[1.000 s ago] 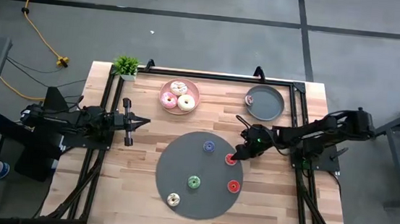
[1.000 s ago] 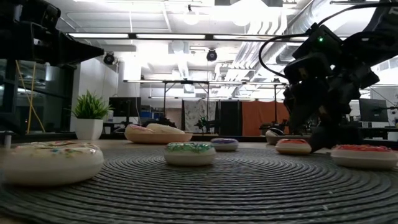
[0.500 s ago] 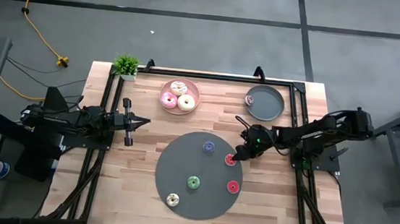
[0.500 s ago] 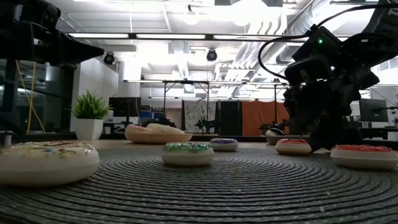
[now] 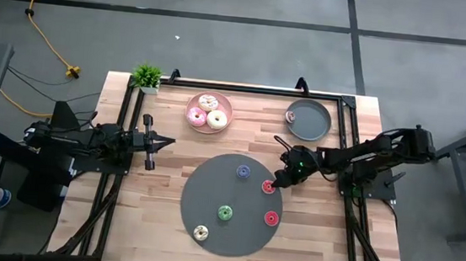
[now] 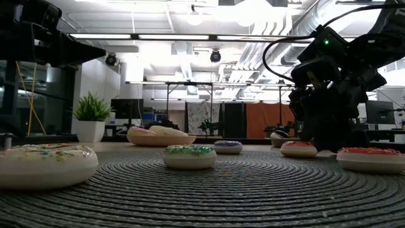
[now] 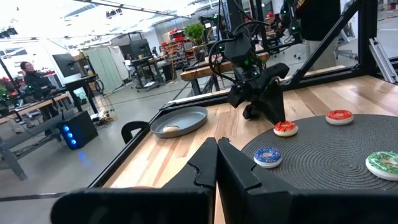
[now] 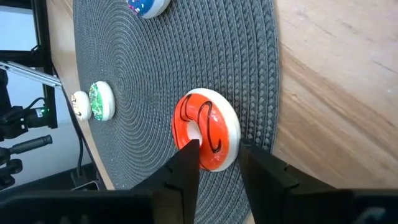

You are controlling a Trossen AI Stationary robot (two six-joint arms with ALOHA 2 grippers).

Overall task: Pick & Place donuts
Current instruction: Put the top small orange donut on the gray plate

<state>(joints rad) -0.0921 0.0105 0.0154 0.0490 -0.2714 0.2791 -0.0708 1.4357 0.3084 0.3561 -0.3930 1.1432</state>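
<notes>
Right tool (image 8: 217, 163) half-open, straddling red donut (image 8: 207, 128) rim, nothing gripped yet. Looks light, rigid, glossy; pinch across ring. Left tool (image 5: 152, 142) shut, empty.

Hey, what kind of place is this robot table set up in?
Probably a robotics lab or workshop: exposed ceiling ducts, rows of workbenches with monitors behind the table, and a yellow power cable across the concrete floor.

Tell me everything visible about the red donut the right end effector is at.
The red donut is a small ring with a cream base, glossy red frosting and thin dark squiggle lines. It lies flat near the right edge of the dark woven mat. The right end effector straddles its rim, one finger in the hole, one outside, not visibly clamped yet.
</notes>
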